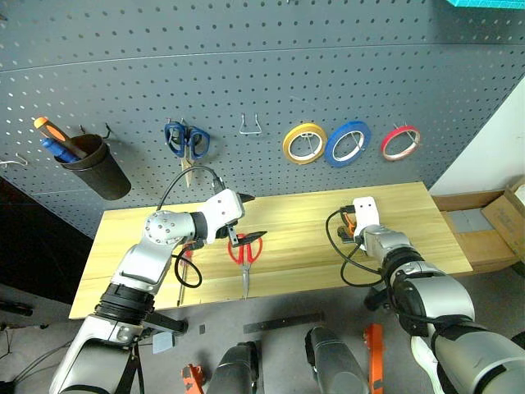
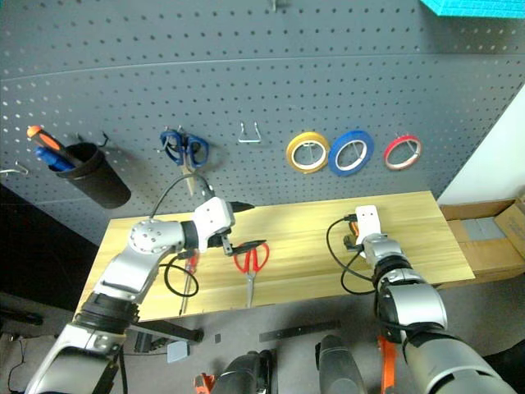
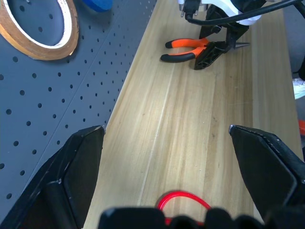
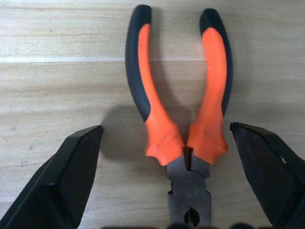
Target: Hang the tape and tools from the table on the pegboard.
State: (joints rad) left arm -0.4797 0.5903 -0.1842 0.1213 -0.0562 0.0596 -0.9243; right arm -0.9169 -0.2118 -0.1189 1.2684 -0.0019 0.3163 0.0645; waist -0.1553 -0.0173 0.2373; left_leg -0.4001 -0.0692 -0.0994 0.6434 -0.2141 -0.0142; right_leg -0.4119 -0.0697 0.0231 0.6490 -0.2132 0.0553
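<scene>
Still flat on bench (image 1: 426, 215), left to right: red screwdriver (image 1: 184, 275), half hidden behind left arm; red scissors (image 1: 244, 250) below left claw (image 3: 167, 143), spread, empty; pliers (image 4: 183, 119) between fingers of right claw (image 4: 167, 143), spread, not gripping. Done: red tape (image 1: 400, 142) hooked on pegboard (image 1: 246, 66).

You see a yellow tape roll (image 1: 304, 143) and a blue tape roll (image 1: 348, 142) hanging side by side, blue-handled scissors (image 1: 186, 141) further left, and a black cup (image 1: 95, 167) holding an orange-handled screwdriver (image 1: 56, 135). Cardboard boxes (image 1: 490, 227) sit at far right.
</scene>
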